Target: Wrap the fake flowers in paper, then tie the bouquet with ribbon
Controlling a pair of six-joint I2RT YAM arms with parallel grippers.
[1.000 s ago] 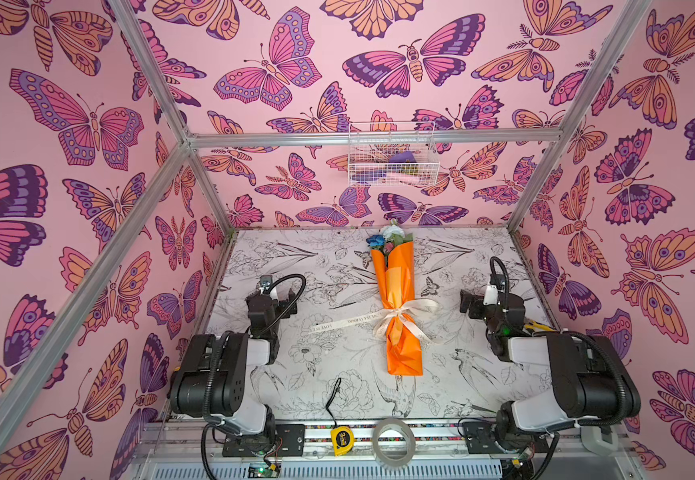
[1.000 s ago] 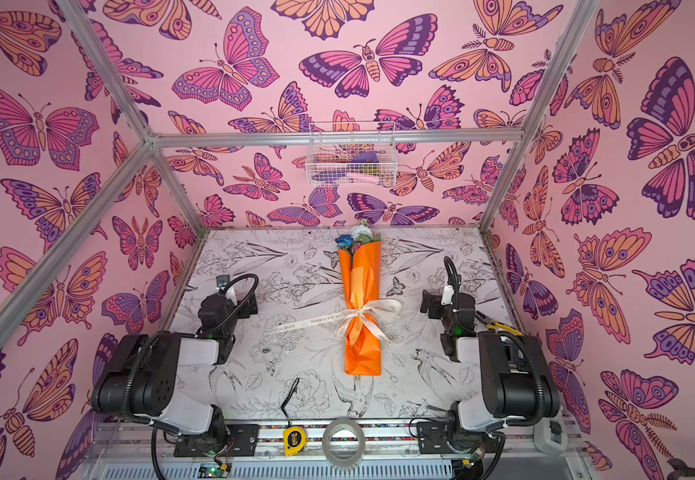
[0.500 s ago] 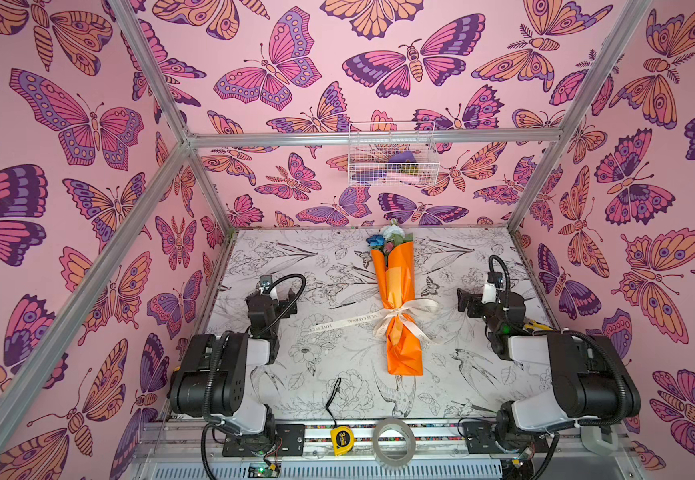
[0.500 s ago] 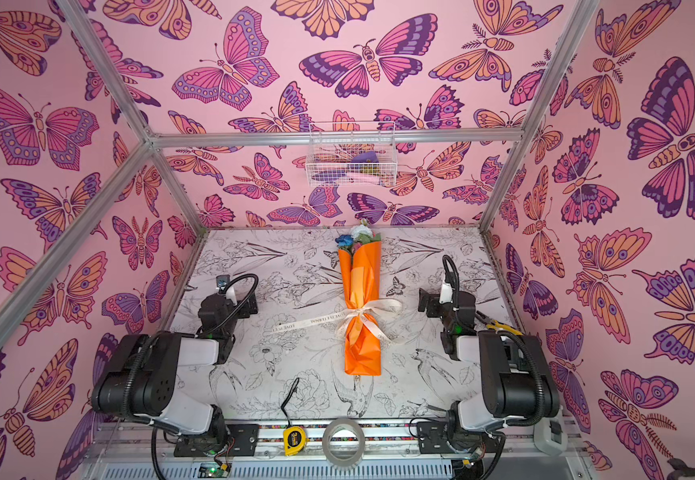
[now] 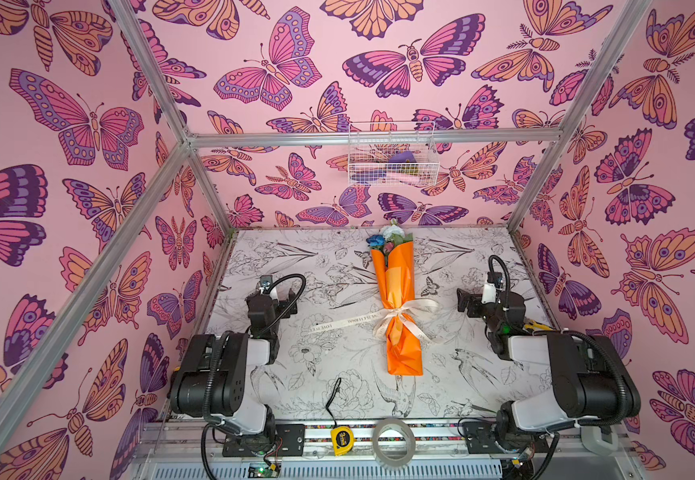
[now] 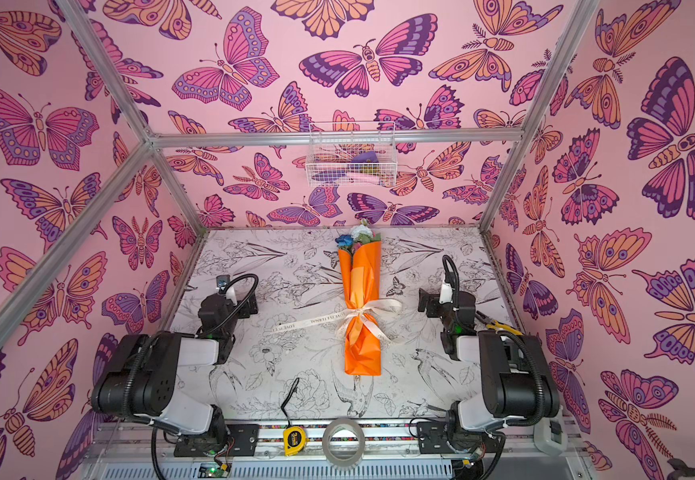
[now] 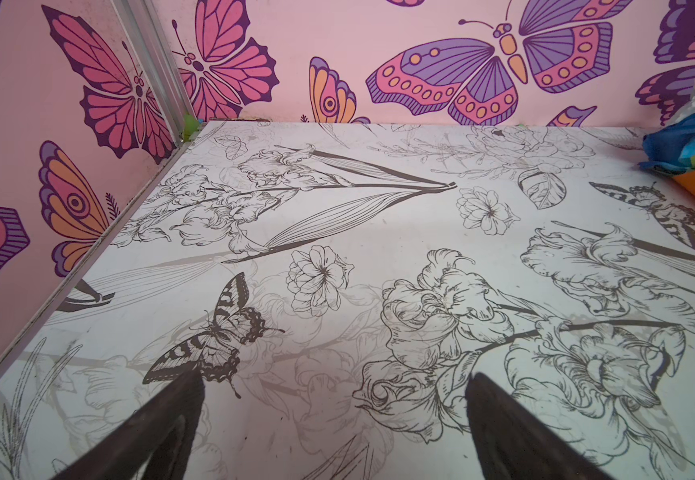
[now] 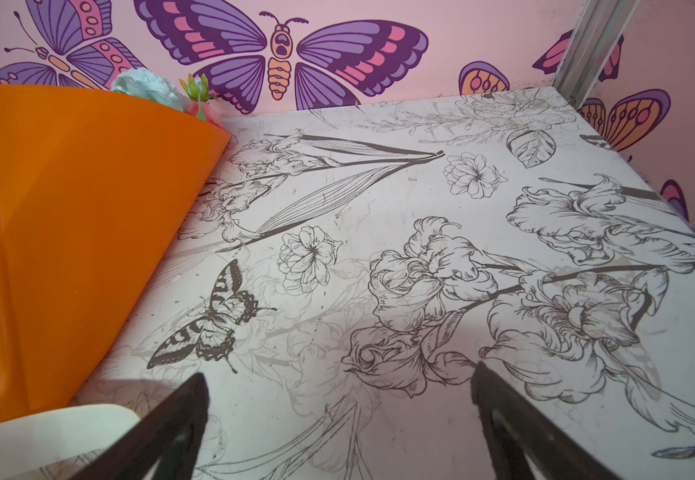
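We are looking at the bouquet (image 5: 397, 291) lying flat in the middle of the table (image 5: 295, 257), between our two arms. Its long side is running from the front edge to the back wall (image 5: 295, 83), almost straight. The flowers (image 5: 387, 241) are pointing at the back wall. The wrapped stem end is pointing at the front.

The paper (image 8: 67, 208) is looking bright orange, smooth and shiny. It is making a long cone shape, wide by the flowers and crinkled at the stem end. Blue, white and pink petals are peeking out of the top (they are looking soft, like cloth).

A cream ribbon (image 5: 395, 318) is squeezing the paper below its middle and making a bow. It is flat and thin, with little letters printed on it. One long tail is lying on the table toward our left arm.

Our left gripper (image 7: 335, 399) is holding its dark jaws wide apart over the bare table, gripping nothing. Our right gripper (image 8: 337, 395) is doing the same, with the orange paper near it but not touching.

The table is showing black line drawings of flowers and butterflies on white.
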